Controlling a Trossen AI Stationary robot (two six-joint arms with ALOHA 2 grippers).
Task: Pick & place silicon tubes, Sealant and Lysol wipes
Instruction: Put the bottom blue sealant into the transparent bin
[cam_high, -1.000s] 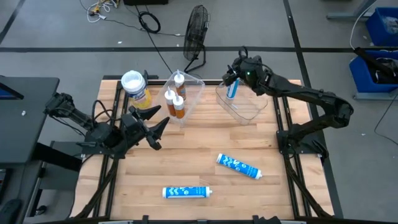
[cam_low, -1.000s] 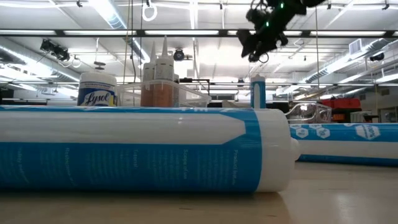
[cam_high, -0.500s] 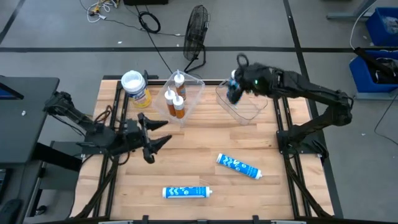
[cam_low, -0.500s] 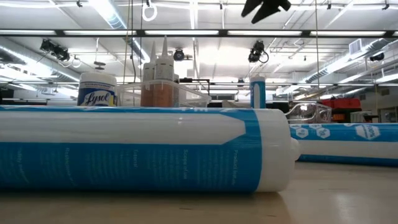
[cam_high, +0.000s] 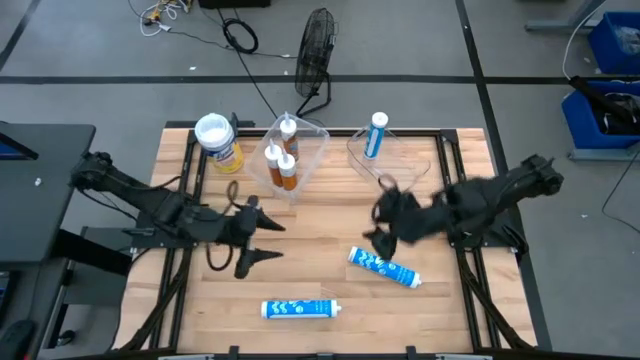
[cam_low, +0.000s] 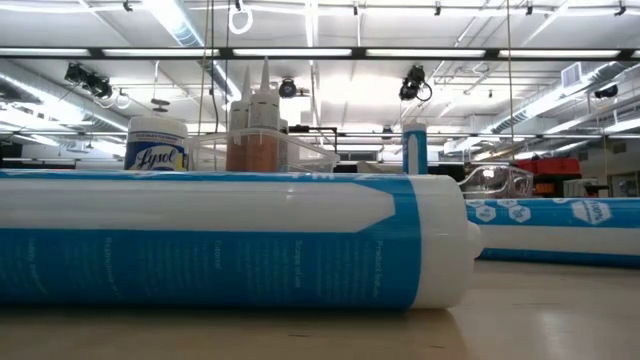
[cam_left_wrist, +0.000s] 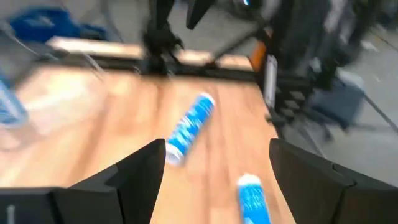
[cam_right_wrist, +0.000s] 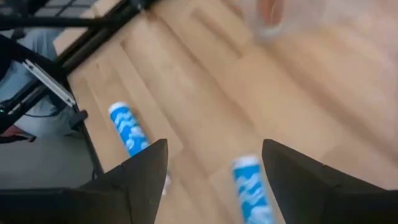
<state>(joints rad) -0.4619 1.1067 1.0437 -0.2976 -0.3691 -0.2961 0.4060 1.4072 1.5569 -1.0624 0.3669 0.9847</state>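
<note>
The Lysol wipes (cam_high: 218, 140) stand upright at the far left of the table, next to a clear bin (cam_high: 310, 140) with three orange-brown tubes (cam_high: 283, 160) standing in it. A blue-and-white sealant tube (cam_high: 376, 135) stands upright in a second clear bin (cam_high: 400, 172). Two more sealant tubes lie on the wood, one (cam_high: 383, 267) right of the middle and one (cam_high: 300, 309) near the front edge. My left gripper (cam_high: 262, 242) hangs open over the table's left half, pointing right. My right gripper (cam_high: 382, 228) hangs open well above the table, near the lying tube (cam_right_wrist: 252, 186).
Black frame rails (cam_high: 455, 190) run along both sides of the table. A fan (cam_high: 315, 50) and cables lie on the floor beyond the far edge. Bare wood (cam_high: 320, 225) shows between the two grippers. In the low view the near tube (cam_low: 230, 240) fills the foreground.
My right gripper has swung from above the right bin toward the table's near edge, out over the middle of the table, turning as it went; the upright sealant tube stays in the bin. My left gripper has turned toward the table's right and sunk a little.
</note>
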